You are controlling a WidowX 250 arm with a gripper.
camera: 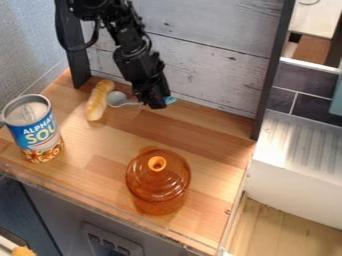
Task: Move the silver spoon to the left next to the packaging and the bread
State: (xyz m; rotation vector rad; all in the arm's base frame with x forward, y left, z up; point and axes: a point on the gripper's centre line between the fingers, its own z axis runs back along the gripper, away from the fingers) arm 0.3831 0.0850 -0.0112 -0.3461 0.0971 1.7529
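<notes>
The black gripper point(152, 102) hangs low over the back of the wooden counter, at the handle end of the silver spoon point(117, 99). The spoon's round bowl points left, and its handle runs right to the gripper, which hides part of it. Just left of the bowl lies the bread point(99, 100), a long golden loaf. A bit of light blue point(171, 100) shows at the gripper's right side. Whether the fingers hold the handle cannot be made out. The packaging may be the soup can point(33, 127), upright at the left edge.
An orange transparent lidded pot point(158, 181) stands at the front middle of the counter point(100, 170). A grey plank wall point(200, 60) with dark posts closes off the back. Beyond the counter's right edge is a white ribbed drainboard point(300, 145).
</notes>
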